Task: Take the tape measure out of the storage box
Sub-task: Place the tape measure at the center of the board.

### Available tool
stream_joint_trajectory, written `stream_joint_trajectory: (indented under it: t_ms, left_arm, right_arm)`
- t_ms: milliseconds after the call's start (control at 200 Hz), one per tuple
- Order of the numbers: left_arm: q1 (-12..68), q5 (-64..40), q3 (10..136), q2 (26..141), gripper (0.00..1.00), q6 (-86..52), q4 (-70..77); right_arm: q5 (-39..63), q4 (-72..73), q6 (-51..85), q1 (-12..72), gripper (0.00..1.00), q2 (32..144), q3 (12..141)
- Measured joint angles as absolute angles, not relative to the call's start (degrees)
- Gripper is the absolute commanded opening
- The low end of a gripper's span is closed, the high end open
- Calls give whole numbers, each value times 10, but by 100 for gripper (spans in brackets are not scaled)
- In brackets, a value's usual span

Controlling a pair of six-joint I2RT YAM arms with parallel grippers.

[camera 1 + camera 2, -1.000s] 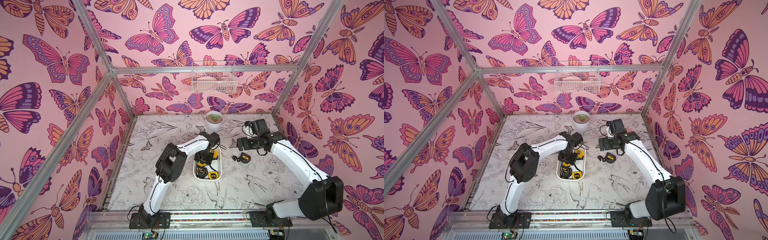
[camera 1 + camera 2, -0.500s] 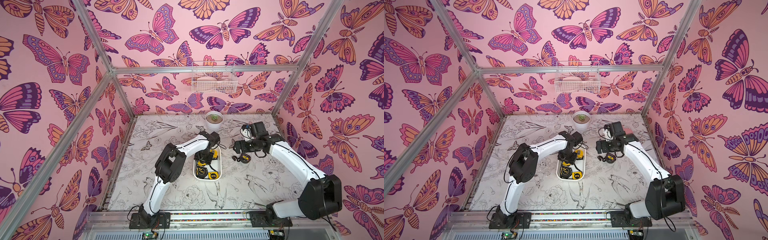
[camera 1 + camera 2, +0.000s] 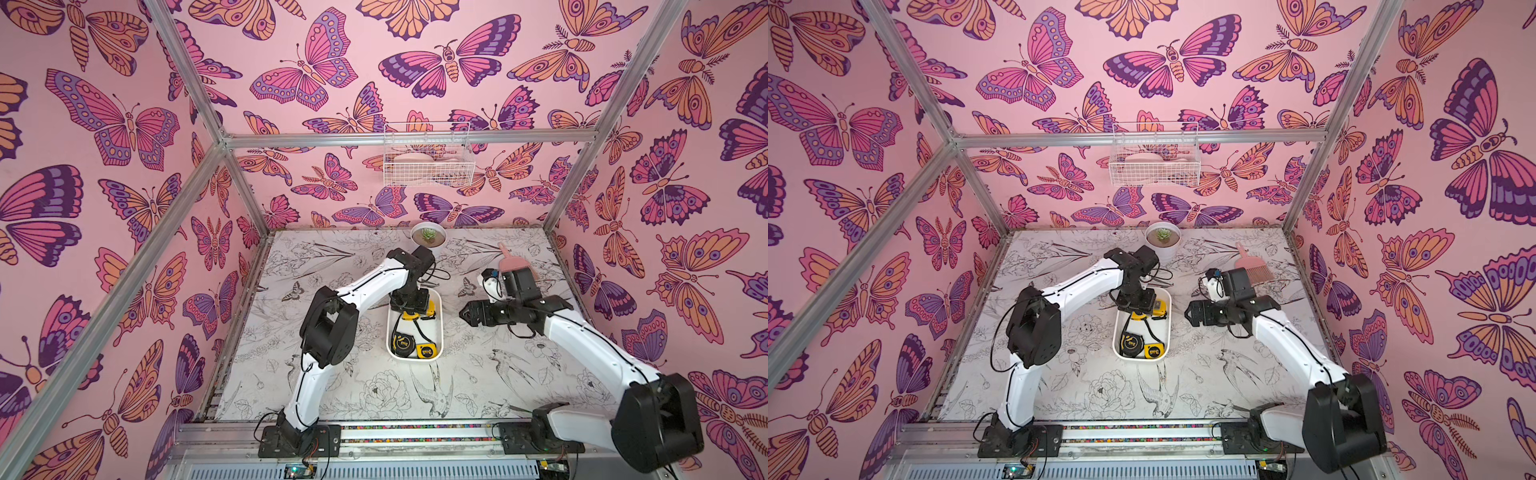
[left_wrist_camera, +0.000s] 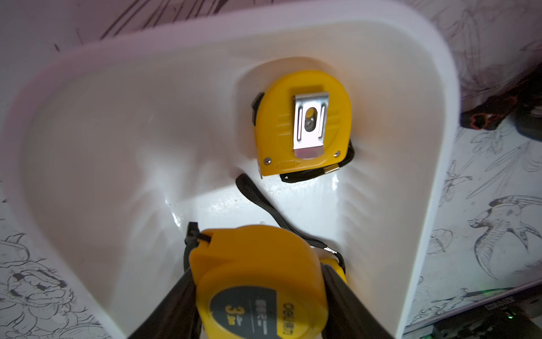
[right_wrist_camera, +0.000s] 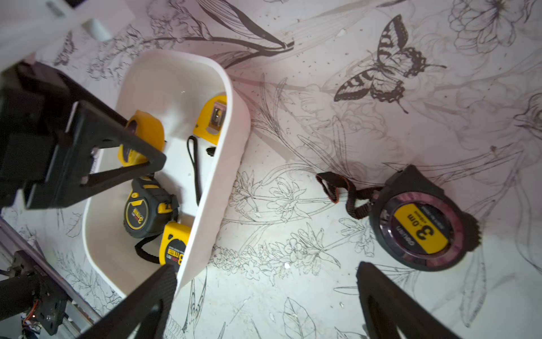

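Left wrist view: the left gripper (image 4: 258, 273) is seen partly closed on a yellow tape measure (image 4: 261, 281), whose rounded case is pinched between the fingers (image 4: 343, 296) at the 12 o'clock end of the storage box (image 4: 440, 88), inside its walls. A slip is judged possible, since the case is smooth and curved where it is clamped. The black strap (image 4: 264, 205) of another yellow tape measure is trailed across the box floor towards a clip-backed tape measure (image 4: 302, 123), so a snag could be caused on the lift, and the light box could be dragged or tipped. The right gripper (image 5: 265, 268) is held wide open and empty at the box's 3 o'clock, near a black tape measure (image 5: 422, 232) lying on the table (image 5: 322, 88). Whether the held case is clear of the floor cannot be told. In both top views it is mostly covered by the wrist, and the black one is hidden under the right arm.
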State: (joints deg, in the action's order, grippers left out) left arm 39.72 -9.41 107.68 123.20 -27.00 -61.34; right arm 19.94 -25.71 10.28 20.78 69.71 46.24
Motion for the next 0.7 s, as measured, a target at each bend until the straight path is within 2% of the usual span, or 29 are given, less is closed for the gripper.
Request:
stream_joint_trajectory:
  t_ms: [300, 701]
  left_arm:
    - [386, -157, 1152, 1245, 35, -326, -611]
    - [391, -194, 1172, 1276, 36, -395, -610]
  right_arm:
    - [166, -131, 153, 301, 94, 636, 376]
    - [128, 63, 249, 327, 81, 710, 352]
